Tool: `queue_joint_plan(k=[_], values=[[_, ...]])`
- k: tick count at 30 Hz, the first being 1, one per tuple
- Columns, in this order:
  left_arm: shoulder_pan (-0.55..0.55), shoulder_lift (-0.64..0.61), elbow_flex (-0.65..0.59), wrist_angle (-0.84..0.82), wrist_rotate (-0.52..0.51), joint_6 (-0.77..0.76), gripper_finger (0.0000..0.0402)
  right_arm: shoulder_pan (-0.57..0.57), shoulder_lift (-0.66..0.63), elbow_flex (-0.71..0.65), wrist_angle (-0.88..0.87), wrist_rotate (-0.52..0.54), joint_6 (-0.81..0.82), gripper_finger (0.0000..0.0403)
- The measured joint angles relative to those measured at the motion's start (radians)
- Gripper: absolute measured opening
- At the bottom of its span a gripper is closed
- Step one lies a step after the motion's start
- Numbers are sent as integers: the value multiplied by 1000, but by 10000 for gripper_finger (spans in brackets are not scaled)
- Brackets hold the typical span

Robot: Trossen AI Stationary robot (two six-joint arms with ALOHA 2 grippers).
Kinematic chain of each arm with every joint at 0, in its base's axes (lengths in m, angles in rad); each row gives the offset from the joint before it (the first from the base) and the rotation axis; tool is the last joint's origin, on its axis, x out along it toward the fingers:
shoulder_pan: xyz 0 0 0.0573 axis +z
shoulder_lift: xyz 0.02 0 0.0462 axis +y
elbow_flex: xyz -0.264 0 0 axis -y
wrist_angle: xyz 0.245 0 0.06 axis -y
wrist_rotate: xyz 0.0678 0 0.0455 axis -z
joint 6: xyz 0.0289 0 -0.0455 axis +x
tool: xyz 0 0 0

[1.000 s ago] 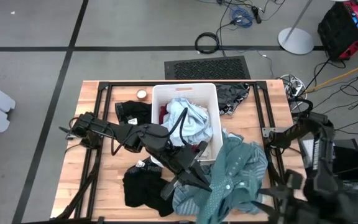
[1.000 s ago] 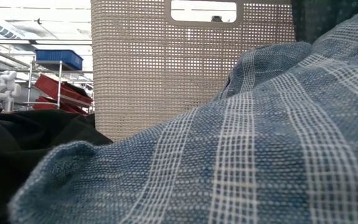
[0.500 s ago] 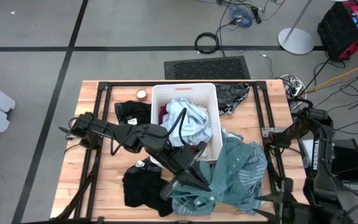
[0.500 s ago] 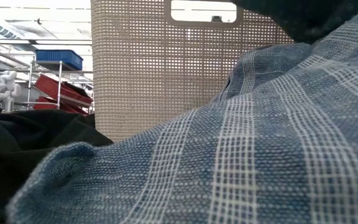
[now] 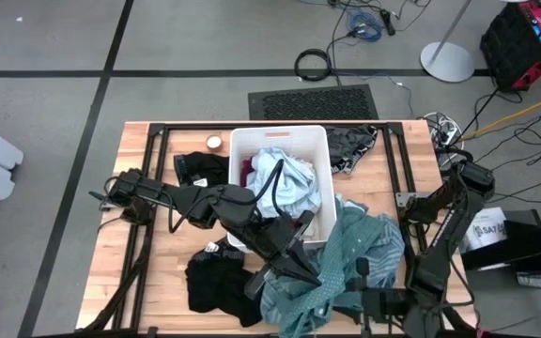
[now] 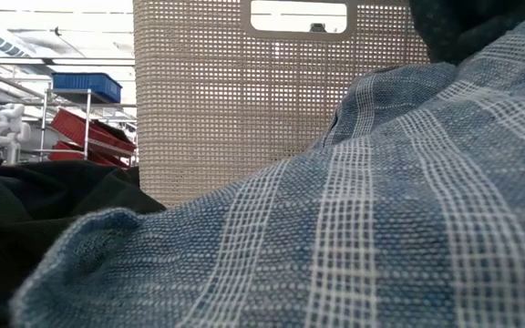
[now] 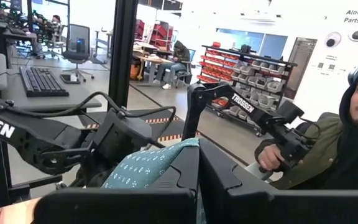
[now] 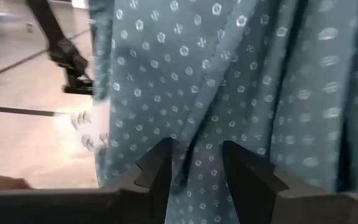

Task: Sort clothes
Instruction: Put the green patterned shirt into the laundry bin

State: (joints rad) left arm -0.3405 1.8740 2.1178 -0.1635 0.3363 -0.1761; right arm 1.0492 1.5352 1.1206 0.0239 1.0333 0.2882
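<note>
Left gripper [image 5: 301, 268] clamped shut on the teal garment [image 5: 350, 258], pinching a fold; in the left wrist view the fabric [image 7: 146, 167] pokes up between its fingers [image 7: 185, 168]. Right gripper [image 5: 369, 305] sits at the table's near edge, just right of the left gripper. The right wrist view shows its fingers [image 8: 157, 168] held partly apart with the teal dotted cloth [image 8: 229, 81] hanging right in front of and between them; cannot tell if they actually grip it.

Teal garment is a crumpled heap, long axis running roughly diagonal from beside the white bin [image 5: 242, 141] toward the near edge, its lower end bunched between both grippers. Upper end spreads right of the left gripper, touching the bin's near right corner.

Light blue garment [image 5: 285, 178] lies inside the bin, behind the left gripper, with a dark red piece [image 5: 246, 172] beside it. Black garment [image 5: 216, 282] flat on the wooden table [image 5: 148, 272], left of the left gripper. Another black piece [image 5: 200, 167] lies left of the bin; a dark patterned one [image 5: 350, 145] right of it.

The low view is filled by blue striped fabric [image 6: 354, 228] in front of the bin's mesh wall [image 6: 226, 91].

A person [image 7: 347, 143] sits beyond the table.
</note>
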Motion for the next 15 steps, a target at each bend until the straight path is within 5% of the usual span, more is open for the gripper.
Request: queue_joint_plan(k=[7,15], values=[[0,0,0,-15,0,0,6,-4,-6,0,-11,28,-58,130],[14,-2,0,-45,0,0,6,37,-18,0,-18,200,-124,130]])
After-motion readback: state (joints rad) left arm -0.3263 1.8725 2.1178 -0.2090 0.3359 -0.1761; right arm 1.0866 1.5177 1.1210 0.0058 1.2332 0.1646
